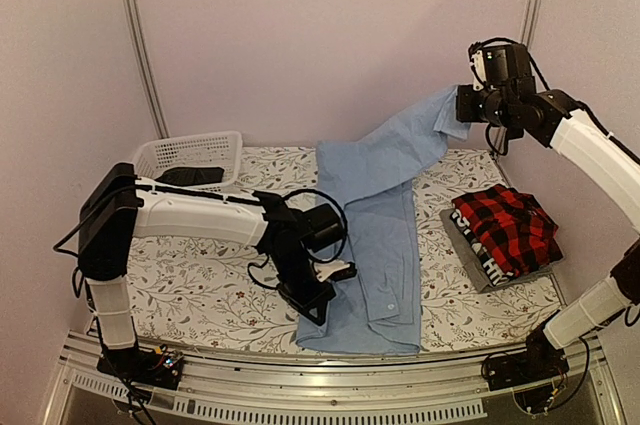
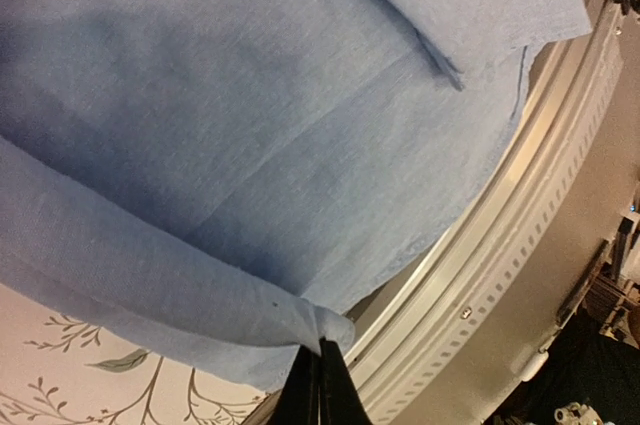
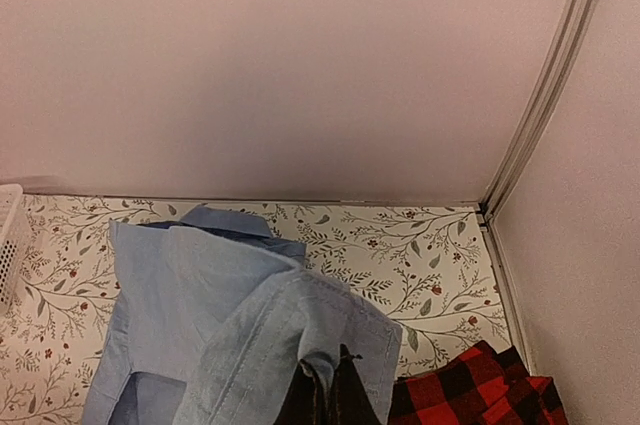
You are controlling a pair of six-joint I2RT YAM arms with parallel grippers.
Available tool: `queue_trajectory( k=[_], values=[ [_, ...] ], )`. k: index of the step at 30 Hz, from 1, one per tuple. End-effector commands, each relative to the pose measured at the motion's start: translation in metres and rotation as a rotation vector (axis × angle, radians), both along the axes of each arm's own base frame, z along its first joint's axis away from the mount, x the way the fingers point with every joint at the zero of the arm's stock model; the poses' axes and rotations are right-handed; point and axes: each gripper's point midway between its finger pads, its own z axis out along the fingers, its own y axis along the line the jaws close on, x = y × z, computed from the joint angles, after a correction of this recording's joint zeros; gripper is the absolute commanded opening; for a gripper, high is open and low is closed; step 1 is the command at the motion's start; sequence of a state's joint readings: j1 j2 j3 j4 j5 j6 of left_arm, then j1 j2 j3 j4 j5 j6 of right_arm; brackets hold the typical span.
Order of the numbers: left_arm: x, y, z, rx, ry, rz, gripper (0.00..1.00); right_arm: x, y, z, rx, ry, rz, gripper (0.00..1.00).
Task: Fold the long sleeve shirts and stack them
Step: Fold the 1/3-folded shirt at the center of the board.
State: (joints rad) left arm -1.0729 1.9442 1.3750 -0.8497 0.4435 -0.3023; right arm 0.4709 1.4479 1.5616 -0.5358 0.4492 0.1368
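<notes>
Blue shirt (image 1: 375, 235) lies spread on the worktop (image 1: 200, 280), right of the basket (image 1: 165, 157). Left pincer (image 2: 320, 347), fully closed, pinches the shirt's near edge. Right pincer (image 1: 462, 105), fully closed, holds one sleeve raised, far right of the basket. Plaid shirt (image 1: 505, 230) lies folded farther right.

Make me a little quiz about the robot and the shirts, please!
1. True or false: the right hand holds part of the blue shirt up in the air.
2. Which shirt lies folded on the right side? A. plaid shirt B. blue shirt C. yellow shirt
3. What is the left hand pinching?

Key: 1 true; 2 A; 3 the edge of the blue shirt.
</notes>
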Motion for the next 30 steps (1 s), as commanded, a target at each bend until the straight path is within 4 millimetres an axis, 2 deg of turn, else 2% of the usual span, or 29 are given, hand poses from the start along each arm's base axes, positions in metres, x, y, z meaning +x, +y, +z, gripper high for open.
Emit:
queue_trajectory(
  k=[1,5,6,13,17,21,25,30],
  values=[
    [-0.009,-0.011,0.001,-0.040,0.027,-0.052,0.00,-0.013,0.000,-0.007,0.040,0.032,0.008,0.00],
    [-0.010,-0.012,-0.001,-0.043,0.030,-0.060,0.00,-0.019,0.003,-0.018,0.052,0.066,0.011,0.00],
    [-0.010,-0.013,0.000,-0.046,0.029,-0.060,0.03,-0.020,0.005,-0.021,0.052,0.075,0.011,0.00],
    [-0.001,-0.020,0.017,-0.107,0.009,-0.045,0.38,-0.036,0.016,-0.027,0.053,0.110,0.021,0.00],
    [0.016,-0.022,0.035,-0.178,0.001,-0.002,0.41,-0.044,0.028,-0.034,0.059,0.133,0.066,0.00],
    [0.058,-0.018,0.056,-0.266,-0.024,0.121,0.36,-0.056,0.059,-0.058,0.057,0.200,0.166,0.00],
    [0.125,-0.007,0.077,-0.344,-0.094,0.312,0.35,-0.071,0.098,-0.095,0.082,0.291,0.278,0.00],
    [0.211,0.012,0.080,-0.387,-0.206,0.520,0.33,-0.089,0.148,-0.135,0.124,0.407,0.419,0.00]
  ],
)
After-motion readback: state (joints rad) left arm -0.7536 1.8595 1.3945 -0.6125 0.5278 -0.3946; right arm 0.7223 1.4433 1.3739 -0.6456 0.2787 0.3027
